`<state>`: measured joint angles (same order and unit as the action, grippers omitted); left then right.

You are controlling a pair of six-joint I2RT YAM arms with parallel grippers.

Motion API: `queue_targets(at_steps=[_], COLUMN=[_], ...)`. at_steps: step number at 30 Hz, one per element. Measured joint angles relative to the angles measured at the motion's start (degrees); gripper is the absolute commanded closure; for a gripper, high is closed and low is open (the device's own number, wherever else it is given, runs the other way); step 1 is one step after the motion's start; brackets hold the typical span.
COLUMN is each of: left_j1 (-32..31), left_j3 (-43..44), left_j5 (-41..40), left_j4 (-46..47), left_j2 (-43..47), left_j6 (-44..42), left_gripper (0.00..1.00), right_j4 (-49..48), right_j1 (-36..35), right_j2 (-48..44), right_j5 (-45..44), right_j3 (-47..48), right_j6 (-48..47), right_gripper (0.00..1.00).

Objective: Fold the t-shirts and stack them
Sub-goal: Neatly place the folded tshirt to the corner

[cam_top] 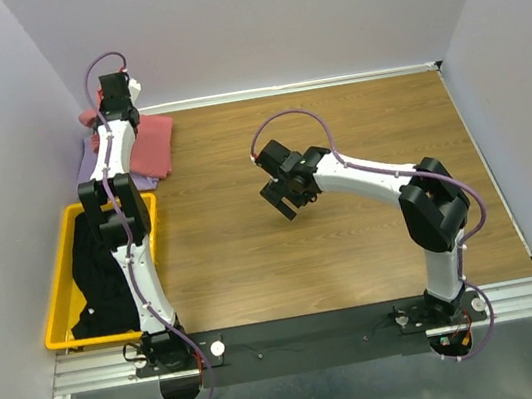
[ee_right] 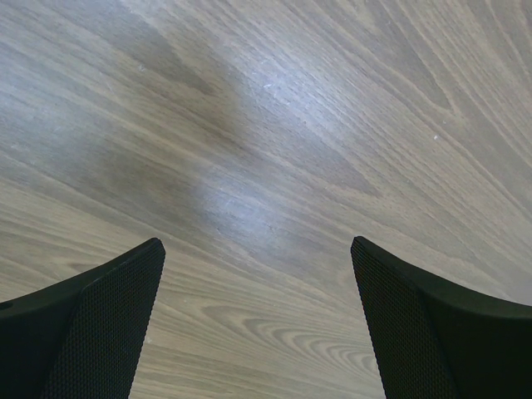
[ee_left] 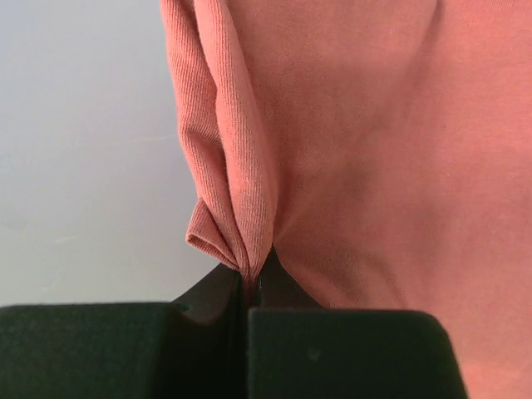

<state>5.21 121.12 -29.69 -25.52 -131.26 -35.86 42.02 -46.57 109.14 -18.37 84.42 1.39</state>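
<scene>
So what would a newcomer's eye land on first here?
The left gripper, at the far-left corner, pinched shut on a fold of the salmon-pink shirt. Next, the yellow bin at near left, holding black shirts. The right gripper hangs open above the middle of the table.

1. No text, label, brand, number or sign can be read in any of the views.
2. From the left wrist, the salmon-pink t-shirt (ee_left: 374, 125) is seen close up as plain ribbed cloth without print or tag.
3. From the right wrist, the tabletop (ee_right: 274, 125) shows only wood grain, with no marking.
</scene>
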Motion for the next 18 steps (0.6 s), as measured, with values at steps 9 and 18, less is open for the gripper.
queue_targets(at_steps=[9,18], left_j1=[1.9,2.3], left_j3=[-2.7,-3.1], left_j5=[-2.9,-5.9], left_j4=[4.6,8.0], left_j2=[-2.9,-5.0], left_j6=[-1.7,-2.6], left_gripper=[0.90,0.27], right_j4=[0.5,1.2], right_j1=[0.5,1.1], right_j2=[1.8,2.2], right_j5=[0.0,0.1], right_j3=[1.6,2.9], right_j6=[0.0,0.0], right_gripper=[0.00,0.00])
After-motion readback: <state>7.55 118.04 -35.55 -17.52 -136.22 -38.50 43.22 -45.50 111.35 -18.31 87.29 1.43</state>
